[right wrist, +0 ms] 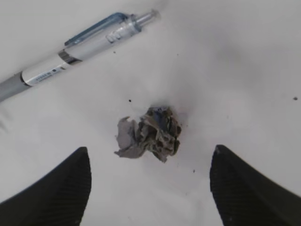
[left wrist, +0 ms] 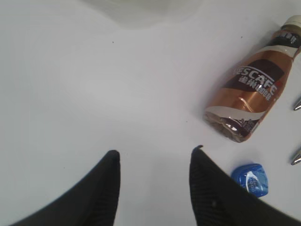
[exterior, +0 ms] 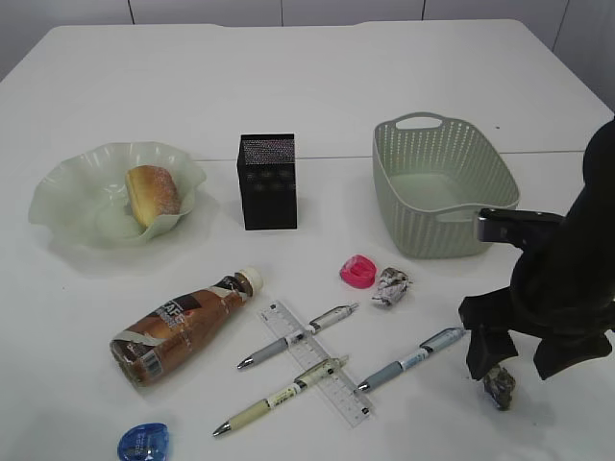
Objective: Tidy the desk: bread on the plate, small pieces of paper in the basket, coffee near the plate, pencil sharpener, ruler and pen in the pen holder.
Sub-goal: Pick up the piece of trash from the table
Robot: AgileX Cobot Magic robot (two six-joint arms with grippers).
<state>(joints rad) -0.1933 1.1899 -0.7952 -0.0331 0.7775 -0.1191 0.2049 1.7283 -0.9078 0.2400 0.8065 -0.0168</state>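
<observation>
Desk (exterior: 288, 77) stock, as I find it.

1. My right gripper (right wrist: 148, 188): fingers wide apart, nothing clamped, poised over a paper ball (right wrist: 149, 134) lying between them on the desk, at 4 o'clock of the layout.
2. My left gripper (left wrist: 153, 188): fingers apart, empty, over bare desk at 8 o'clock.
3. Second paper ball (exterior: 391, 285): centre, just beside a pink sharpener (exterior: 357, 272).
4. Bread (exterior: 152, 195): on the plate (exterior: 67, 197), 10 o'clock.
5. Pen holder (exterior: 267, 182): upright, 12 o'clock.
6. Basket (exterior: 437, 187): 2 o'clock.
7. Coffee (exterior: 178, 322): lying on its side, 7 o'clock.
8. Ruler (exterior: 288, 322): flat at 6 o'clock, two pens (exterior: 298, 338) across it; third pen (exterior: 413, 357) toward my right gripper.
9. Blue sharpener (exterior: 142, 443): front edge, near 7 o'clock.
</observation>
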